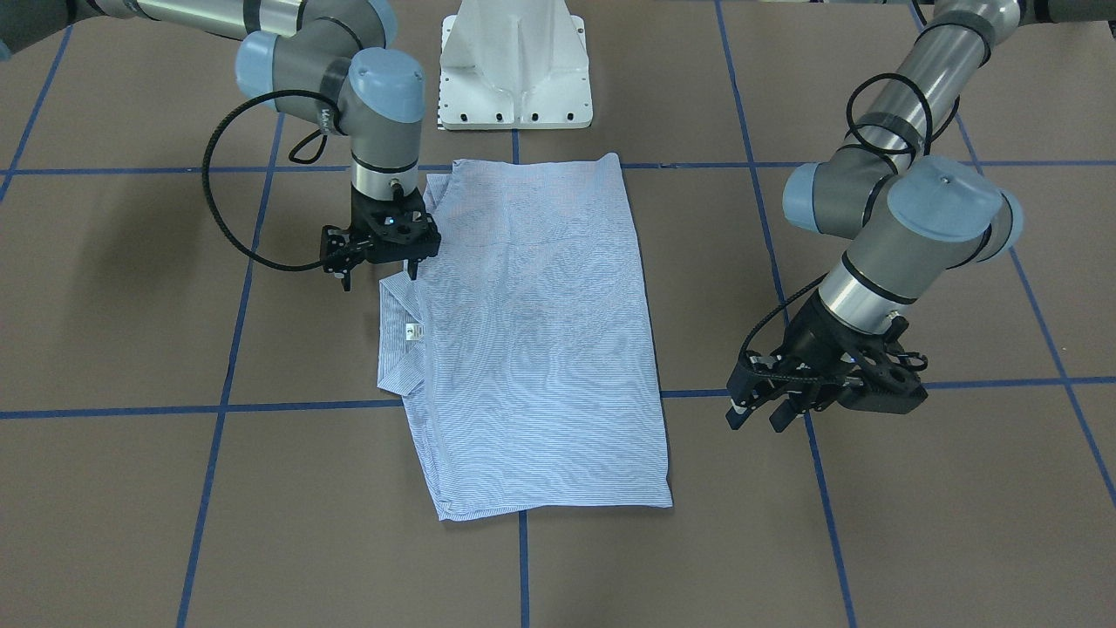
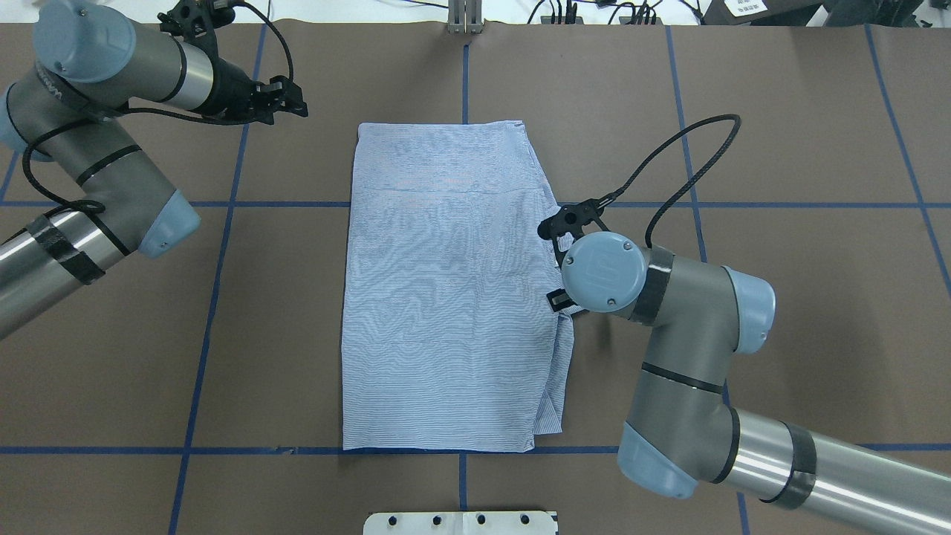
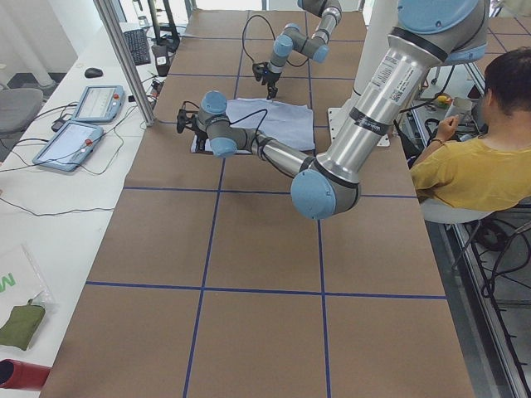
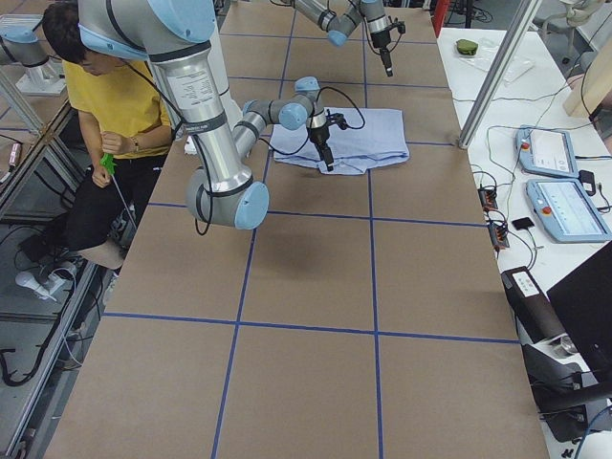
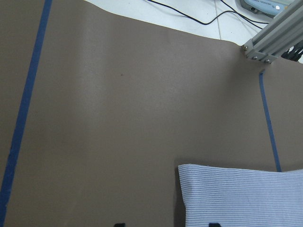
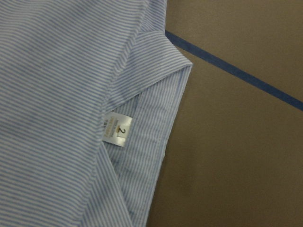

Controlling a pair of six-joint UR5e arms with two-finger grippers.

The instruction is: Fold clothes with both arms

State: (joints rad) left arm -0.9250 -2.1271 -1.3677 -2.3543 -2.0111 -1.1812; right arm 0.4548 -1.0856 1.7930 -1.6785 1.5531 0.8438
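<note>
Shirt lying folded in long rectangle at tabletop centre. Looking light, limp, layers likely sliding; probably best pinching through stacked layers at corners. Right pincer hovering, jaws apart, empty, over collar edge. Left pincer gaping, empty, well apart from cloth.

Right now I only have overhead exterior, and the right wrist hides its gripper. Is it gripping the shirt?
Observer: No. The front-facing view shows the right gripper open at the collar edge of the shirt, pinching nothing.
Operator: Collar facing up?
Observer: The right wrist view shows the white neck tag exposed inside the collar; it reads "2".
Operator: Left gripper state?
Observer: Open. The front-facing view shows the left gripper with its fingers apart over bare table, clear of the cloth.
</note>
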